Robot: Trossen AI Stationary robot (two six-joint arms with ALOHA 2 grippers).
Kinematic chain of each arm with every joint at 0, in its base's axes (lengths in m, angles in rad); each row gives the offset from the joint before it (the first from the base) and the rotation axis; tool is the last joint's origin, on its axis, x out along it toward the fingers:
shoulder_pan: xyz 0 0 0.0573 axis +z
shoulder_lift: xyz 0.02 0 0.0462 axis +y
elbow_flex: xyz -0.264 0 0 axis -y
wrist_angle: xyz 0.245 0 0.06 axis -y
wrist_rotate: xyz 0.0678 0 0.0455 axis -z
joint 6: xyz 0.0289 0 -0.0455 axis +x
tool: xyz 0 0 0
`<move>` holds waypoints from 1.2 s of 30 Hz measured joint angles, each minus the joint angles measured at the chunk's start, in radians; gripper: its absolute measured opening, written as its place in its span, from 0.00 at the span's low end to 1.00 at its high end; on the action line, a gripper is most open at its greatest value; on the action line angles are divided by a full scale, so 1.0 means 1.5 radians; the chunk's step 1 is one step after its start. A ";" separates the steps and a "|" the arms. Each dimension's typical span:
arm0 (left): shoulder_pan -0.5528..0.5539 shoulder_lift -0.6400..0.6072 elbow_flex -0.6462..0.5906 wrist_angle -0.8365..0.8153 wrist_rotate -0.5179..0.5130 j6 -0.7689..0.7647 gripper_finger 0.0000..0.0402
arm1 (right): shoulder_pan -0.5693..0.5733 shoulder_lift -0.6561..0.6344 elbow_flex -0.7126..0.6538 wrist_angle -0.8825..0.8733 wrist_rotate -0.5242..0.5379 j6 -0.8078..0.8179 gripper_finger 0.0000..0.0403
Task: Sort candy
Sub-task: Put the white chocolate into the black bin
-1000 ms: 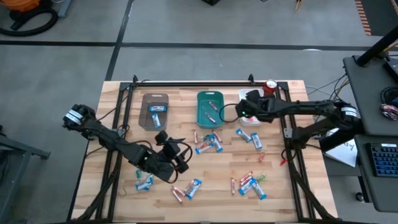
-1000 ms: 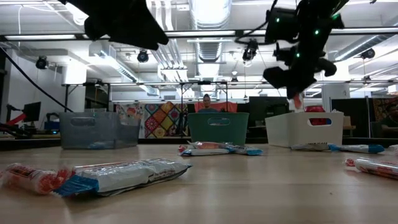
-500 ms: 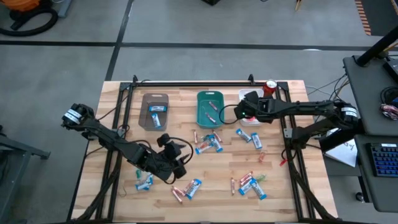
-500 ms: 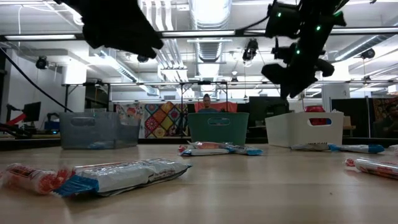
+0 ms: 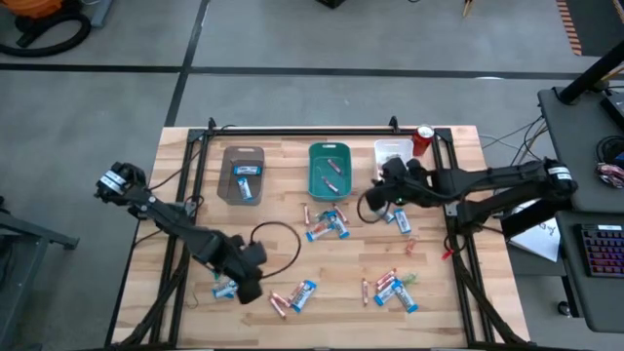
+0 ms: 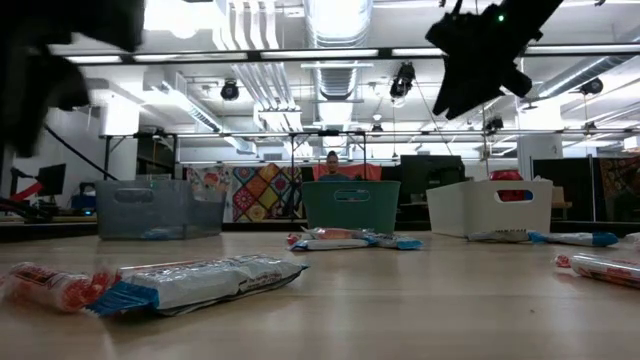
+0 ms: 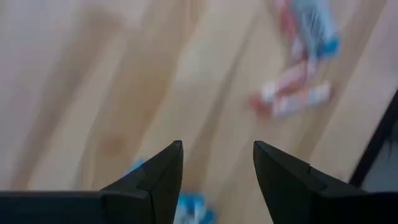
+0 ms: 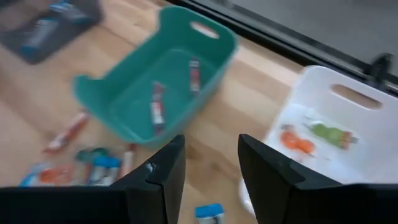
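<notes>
Now between picks | left hand (image 5: 242,285) spread, empty, low by front blue-and-white candy (image 5: 226,289); next move likely descend and pinch it | right hand (image 5: 382,195) spread, empty, near white tray (image 5: 393,148) | loose candy (image 5: 327,224) mid-bench, rest sorted in trays

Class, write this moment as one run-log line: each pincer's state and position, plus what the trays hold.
left pincer: open, empty, over table near blue candy | right pincer: open, empty, near trays | white tray: orange, green pieces | teal tray: red sticks

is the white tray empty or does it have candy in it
Not empty. The right wrist view shows the white tray holding an orange piece and a green piece.
</notes>
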 joint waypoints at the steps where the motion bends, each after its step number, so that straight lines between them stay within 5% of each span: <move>1: -0.015 0.000 -0.005 -0.002 0.010 0.006 0.44 | 0.010 0.000 0.000 0.006 0.000 0.000 0.35; 6: -0.128 0.000 -0.031 -0.002 0.011 0.047 0.44 | 0.041 0.011 0.000 0.023 0.000 0.000 0.35; 13: -0.213 0.001 -0.080 -0.009 -0.063 -0.107 0.44 | 0.047 0.025 0.000 0.041 0.001 0.002 0.35; 30: -0.217 0.001 -0.193 0.148 -0.092 -0.151 0.44 | 0.047 0.032 0.000 0.052 0.001 0.002 0.35; 36: -0.217 0.000 -0.202 0.149 -0.109 -0.148 0.36 | 0.047 0.032 0.000 0.053 0.001 0.002 0.35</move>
